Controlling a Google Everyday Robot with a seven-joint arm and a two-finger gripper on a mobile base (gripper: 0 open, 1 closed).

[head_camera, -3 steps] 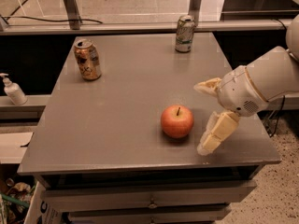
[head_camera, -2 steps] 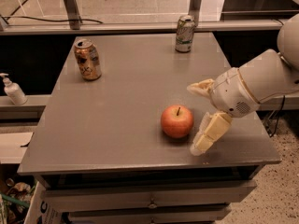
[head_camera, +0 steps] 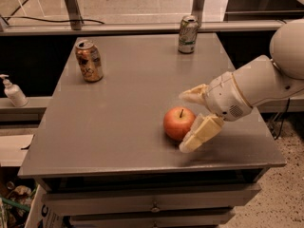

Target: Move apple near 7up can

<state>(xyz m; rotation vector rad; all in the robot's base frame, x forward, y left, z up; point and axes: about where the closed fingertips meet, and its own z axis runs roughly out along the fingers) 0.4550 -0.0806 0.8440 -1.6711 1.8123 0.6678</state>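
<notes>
The red-orange apple (head_camera: 178, 123) with a dark stem sits on the grey table (head_camera: 118, 108) near its front right. My gripper (head_camera: 188, 121) comes in from the right, open, its cream fingers (head_camera: 199, 133) spread on either side of the apple's right half. The near finger is close against the apple. The pale 7up can (head_camera: 188, 34) with green markings stands upright at the table's far edge, well behind the apple.
An orange-gold patterned can (head_camera: 89, 61) stands at the table's far left. A white pump bottle (head_camera: 13, 92) sits on a ledge left of the table. Drawers (head_camera: 152, 205) run below the front edge. A railing and posts line the back.
My gripper has moved left toward the apple, its fingers now straddling the apple's right side. The apple and both cans have not moved.
</notes>
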